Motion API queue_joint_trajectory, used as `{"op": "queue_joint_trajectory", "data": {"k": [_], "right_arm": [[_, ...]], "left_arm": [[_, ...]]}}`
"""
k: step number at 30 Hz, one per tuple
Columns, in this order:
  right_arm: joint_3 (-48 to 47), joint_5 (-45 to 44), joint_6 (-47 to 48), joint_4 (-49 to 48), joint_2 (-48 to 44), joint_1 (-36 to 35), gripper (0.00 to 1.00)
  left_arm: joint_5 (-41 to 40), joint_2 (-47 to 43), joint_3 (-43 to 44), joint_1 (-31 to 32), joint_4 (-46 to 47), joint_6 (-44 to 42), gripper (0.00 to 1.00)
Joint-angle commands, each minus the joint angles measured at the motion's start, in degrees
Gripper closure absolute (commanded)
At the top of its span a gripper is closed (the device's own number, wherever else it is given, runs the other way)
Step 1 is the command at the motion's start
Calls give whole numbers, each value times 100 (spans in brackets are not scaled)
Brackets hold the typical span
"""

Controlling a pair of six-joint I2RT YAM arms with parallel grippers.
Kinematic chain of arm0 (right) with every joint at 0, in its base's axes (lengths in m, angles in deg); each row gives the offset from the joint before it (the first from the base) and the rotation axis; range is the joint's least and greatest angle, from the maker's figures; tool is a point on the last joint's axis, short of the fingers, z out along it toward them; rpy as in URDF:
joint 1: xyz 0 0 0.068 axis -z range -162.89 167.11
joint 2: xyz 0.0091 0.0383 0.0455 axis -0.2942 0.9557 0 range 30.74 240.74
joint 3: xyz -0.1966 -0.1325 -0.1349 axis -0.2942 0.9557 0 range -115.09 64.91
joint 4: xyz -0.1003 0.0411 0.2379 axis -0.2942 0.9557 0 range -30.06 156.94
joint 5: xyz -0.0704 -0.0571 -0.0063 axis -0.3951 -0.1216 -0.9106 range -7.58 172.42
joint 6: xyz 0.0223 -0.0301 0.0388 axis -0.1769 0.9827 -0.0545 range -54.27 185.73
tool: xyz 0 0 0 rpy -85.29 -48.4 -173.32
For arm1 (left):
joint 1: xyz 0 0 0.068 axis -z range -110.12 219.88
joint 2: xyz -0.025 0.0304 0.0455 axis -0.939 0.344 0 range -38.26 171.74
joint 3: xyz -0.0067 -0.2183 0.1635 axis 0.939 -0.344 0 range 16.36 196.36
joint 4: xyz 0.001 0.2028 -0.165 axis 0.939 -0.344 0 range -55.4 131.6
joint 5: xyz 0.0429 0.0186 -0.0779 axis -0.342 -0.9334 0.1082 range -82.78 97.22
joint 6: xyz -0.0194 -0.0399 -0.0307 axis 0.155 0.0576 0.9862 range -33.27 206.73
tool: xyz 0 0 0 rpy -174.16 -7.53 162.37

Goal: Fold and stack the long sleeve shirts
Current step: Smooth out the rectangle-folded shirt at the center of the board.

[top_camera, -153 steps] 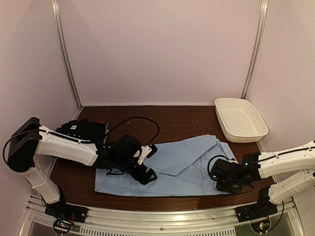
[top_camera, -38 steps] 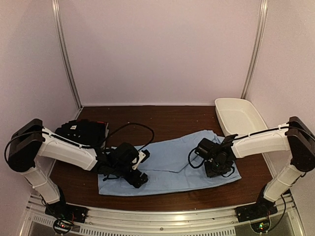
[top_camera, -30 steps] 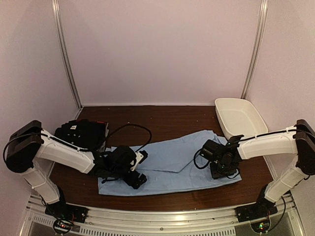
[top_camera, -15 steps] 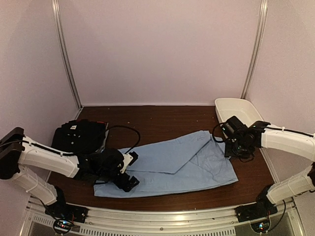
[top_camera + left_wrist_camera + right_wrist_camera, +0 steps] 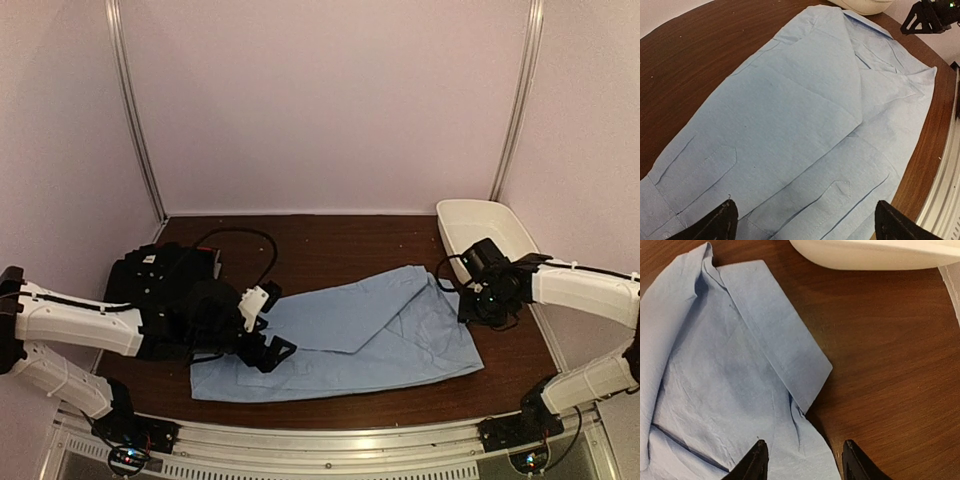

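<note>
The light blue long sleeve shirt [image 5: 340, 335] lies flat across the near middle of the table, with one layer folded over diagonally. A black shirt [image 5: 165, 275] sits bunched at the left, behind my left arm. My left gripper [image 5: 268, 350] hovers over the blue shirt's left end. In the left wrist view that gripper [image 5: 807, 225] is wide open above the blue shirt [image 5: 805, 115], with nothing between its fingers. My right gripper [image 5: 480, 302] hangs just off the shirt's right end. In the right wrist view it [image 5: 805, 460] is open over the collar edge [image 5: 775, 355].
A white rectangular tub [image 5: 490, 235] stands at the back right corner, close behind the right gripper; its rim [image 5: 875, 250] shows in the right wrist view. Bare brown table [image 5: 350, 245] lies behind the shirt. Walls close in on three sides.
My right gripper has lifted off the blue shirt and drawn back right toward the tub. The left arm has pulled back left and raised its gripper. The shirt's right end now lies farther back.
</note>
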Motion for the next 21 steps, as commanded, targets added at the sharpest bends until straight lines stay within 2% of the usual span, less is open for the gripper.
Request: {"op": "queue_joint_trajectory", "data": {"k": [1,7,12,17,21], "right_arm": [[344,600,10,-120,-169,-17,50],[578,1552,276,-663,-222,-457,50],[559,1705,352,-961,131,-812,49],[432,1848,381,-1343,540,-1113,49],[223,1823,389,-1470,974,-1381,50]], "left_arm": [[225,160,230,-33,384,-113,3],[382,549,452,-34,393,-118,3],[770,831,657,-37,225,-159,3],[586,1003,683,-167,-357,251,5],[192,699,482,-290,-1102,853,7]]}}
